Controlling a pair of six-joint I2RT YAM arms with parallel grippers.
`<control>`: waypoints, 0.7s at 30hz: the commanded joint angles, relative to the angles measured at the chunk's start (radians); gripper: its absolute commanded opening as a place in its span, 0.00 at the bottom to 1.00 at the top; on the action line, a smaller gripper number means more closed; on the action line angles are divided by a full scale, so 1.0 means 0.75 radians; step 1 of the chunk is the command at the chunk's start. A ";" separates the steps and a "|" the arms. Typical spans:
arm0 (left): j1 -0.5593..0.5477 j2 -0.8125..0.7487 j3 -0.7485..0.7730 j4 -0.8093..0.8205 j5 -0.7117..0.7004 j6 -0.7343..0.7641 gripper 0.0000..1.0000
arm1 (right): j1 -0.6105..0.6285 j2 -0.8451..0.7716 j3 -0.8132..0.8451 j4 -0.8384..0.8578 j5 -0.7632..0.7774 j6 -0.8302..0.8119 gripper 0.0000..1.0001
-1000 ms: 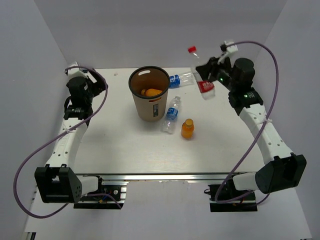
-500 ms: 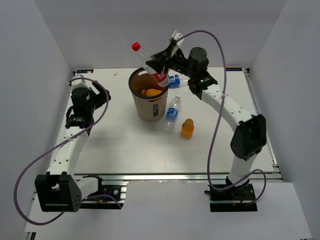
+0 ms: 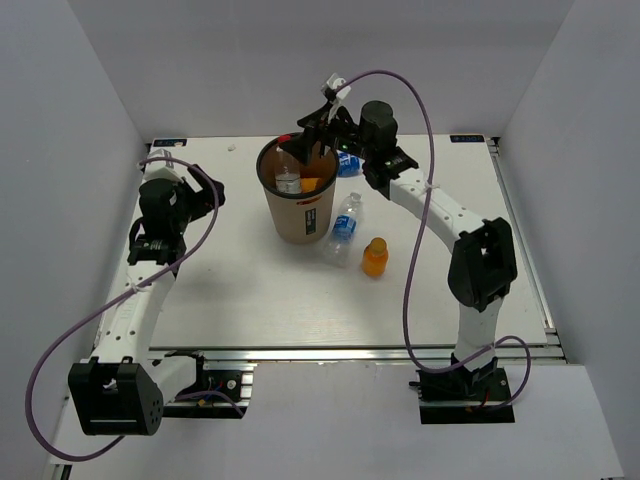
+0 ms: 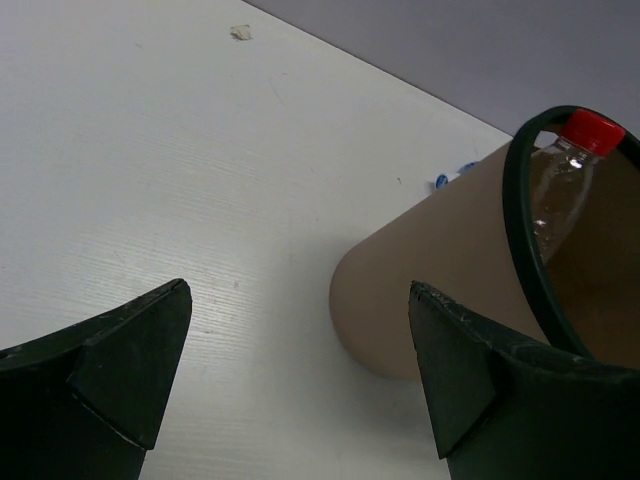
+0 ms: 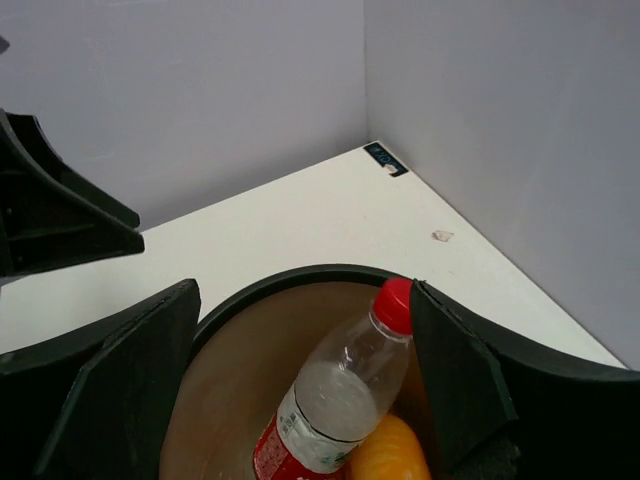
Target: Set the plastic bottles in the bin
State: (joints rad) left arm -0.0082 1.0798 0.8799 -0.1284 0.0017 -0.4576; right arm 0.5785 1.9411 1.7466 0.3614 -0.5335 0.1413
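**Red-capped bottle in bin; three bottles outstanding**

Top view: the right gripper hangs over the bin, evidently placed for a drop. A blue-label bottle and the loose orange bottle lie right of the bin, a second blue-label bottle behind it. The left gripper is moving left of the bin.

Left wrist: jaws spread, empty.

Right wrist: jaws apart, holding nothing. The red-capped bottle leans inside the bin against the binned orange bottle.

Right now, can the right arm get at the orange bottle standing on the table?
Probably yes: the right gripper hangs open over the bin, and the orange bottle stands uncovered beside that arm.
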 commanded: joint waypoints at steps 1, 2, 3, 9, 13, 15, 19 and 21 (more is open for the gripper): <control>0.009 0.023 0.085 -0.048 0.173 0.046 0.98 | 0.004 -0.144 0.025 -0.040 0.112 -0.063 0.89; 0.009 0.023 0.093 -0.048 0.204 0.048 0.98 | 0.002 -0.166 0.011 -0.068 0.181 -0.074 0.89; 0.009 0.021 0.095 -0.038 0.235 0.054 0.98 | 0.000 -0.223 -0.009 -0.085 0.224 -0.082 0.89; -0.185 -0.030 0.087 -0.041 0.282 0.123 0.98 | -0.120 -0.465 -0.252 -0.224 0.519 0.024 0.89; -0.433 -0.010 0.056 -0.070 0.221 0.170 0.98 | -0.266 -0.592 -0.426 -0.253 0.476 0.153 0.89; -0.527 0.014 0.030 -0.086 0.245 0.160 0.98 | -0.319 -0.667 -0.541 -0.241 0.486 0.155 0.89; -0.674 0.051 -0.003 -0.140 0.157 0.085 0.98 | -0.366 -0.784 -0.688 -0.230 0.523 0.155 0.89; -0.803 0.098 -0.015 -0.138 0.070 0.054 0.98 | -0.395 -0.837 -0.749 -0.228 0.521 0.161 0.89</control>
State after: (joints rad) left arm -0.5251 1.1194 0.8913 -0.1932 0.1310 -0.3836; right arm 0.2962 1.3830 1.2198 0.1658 -0.1577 0.2382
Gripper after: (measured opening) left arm 0.982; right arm 0.895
